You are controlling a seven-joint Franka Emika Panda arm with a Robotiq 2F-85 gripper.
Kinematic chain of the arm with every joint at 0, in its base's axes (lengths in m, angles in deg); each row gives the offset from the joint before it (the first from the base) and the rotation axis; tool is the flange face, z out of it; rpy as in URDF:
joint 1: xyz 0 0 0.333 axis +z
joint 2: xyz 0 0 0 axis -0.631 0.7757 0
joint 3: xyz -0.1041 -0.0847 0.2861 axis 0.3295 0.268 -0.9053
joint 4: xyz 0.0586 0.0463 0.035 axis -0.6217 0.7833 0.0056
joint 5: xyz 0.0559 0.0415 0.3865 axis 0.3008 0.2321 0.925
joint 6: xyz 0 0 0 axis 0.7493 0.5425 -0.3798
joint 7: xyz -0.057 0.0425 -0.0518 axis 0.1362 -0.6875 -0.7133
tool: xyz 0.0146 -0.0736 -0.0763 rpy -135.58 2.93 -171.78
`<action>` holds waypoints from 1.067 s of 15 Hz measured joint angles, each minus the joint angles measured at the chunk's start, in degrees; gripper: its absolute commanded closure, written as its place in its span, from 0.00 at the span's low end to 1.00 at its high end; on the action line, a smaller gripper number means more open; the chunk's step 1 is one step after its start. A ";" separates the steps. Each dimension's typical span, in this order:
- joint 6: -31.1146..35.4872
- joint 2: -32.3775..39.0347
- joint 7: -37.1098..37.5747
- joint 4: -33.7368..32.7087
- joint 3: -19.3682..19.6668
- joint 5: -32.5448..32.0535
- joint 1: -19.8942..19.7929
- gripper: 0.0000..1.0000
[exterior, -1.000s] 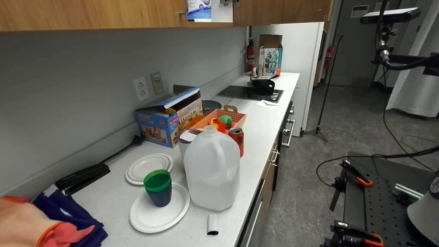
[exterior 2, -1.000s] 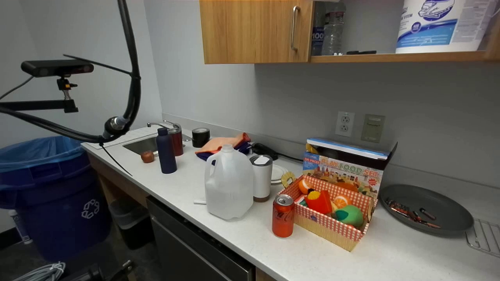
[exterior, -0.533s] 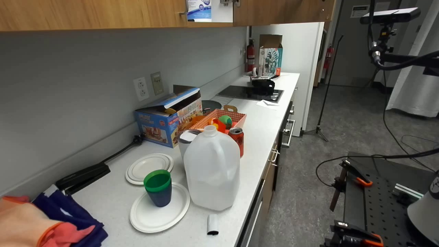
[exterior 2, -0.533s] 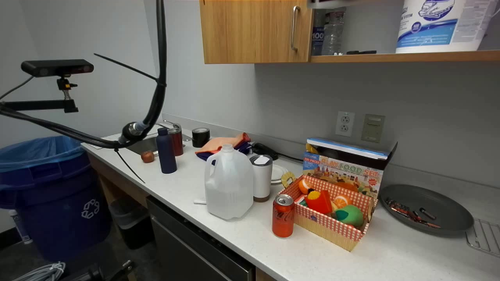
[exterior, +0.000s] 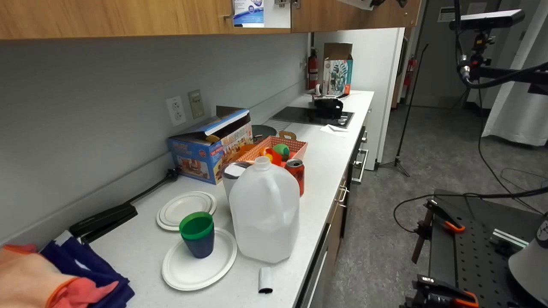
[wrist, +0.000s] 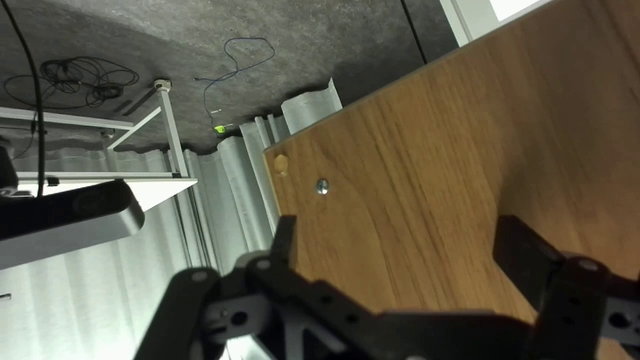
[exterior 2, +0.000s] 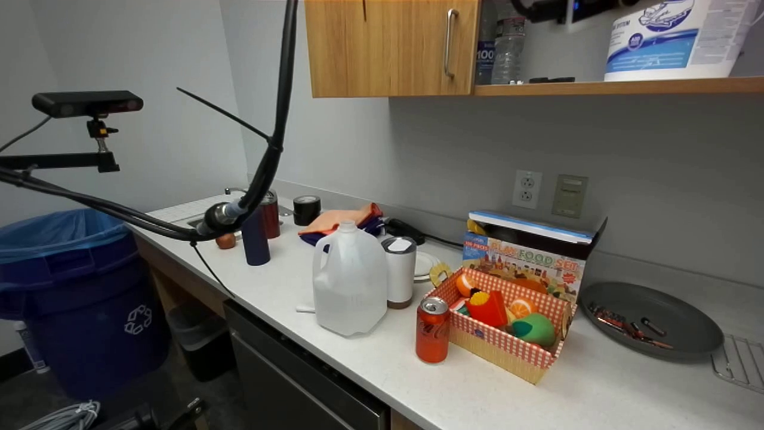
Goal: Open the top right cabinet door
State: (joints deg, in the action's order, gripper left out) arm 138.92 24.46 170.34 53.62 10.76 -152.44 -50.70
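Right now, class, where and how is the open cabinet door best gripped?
Probably the free side edge of the top right cabinet door, gripper brought edge-on to straddle it: the door is thin, its visible inner face flat, without a handle.

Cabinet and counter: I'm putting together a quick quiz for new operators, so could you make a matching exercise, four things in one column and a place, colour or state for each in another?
Column one
1. top right cabinet door
2. claw
3. soda can
4. stacked cups

Column two
A. on a white plate
B. jaws apart
C. red, beside the checked basket
D. swung open

Pairs: 1-D, 2-B, 3-C, 4-A
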 measured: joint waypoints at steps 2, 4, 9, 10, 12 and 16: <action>0.04 1.31 0.80 -1.24 0.44 0.00 -0.30 0.00; 0.04 2.33 1.31 -2.38 0.61 0.00 -0.47 0.00; 0.04 4.05 2.13 -4.96 1.00 0.00 -0.60 0.00; 0.04 4.15 2.12 -5.41 1.06 0.00 -0.61 0.00; -0.05 4.06 1.72 -6.23 1.07 0.00 -0.61 0.00; -0.33 2.63 -2.95 -8.27 1.16 0.01 -0.68 0.00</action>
State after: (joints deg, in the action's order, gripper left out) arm 138.59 27.10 167.39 45.36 11.92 -152.43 -51.38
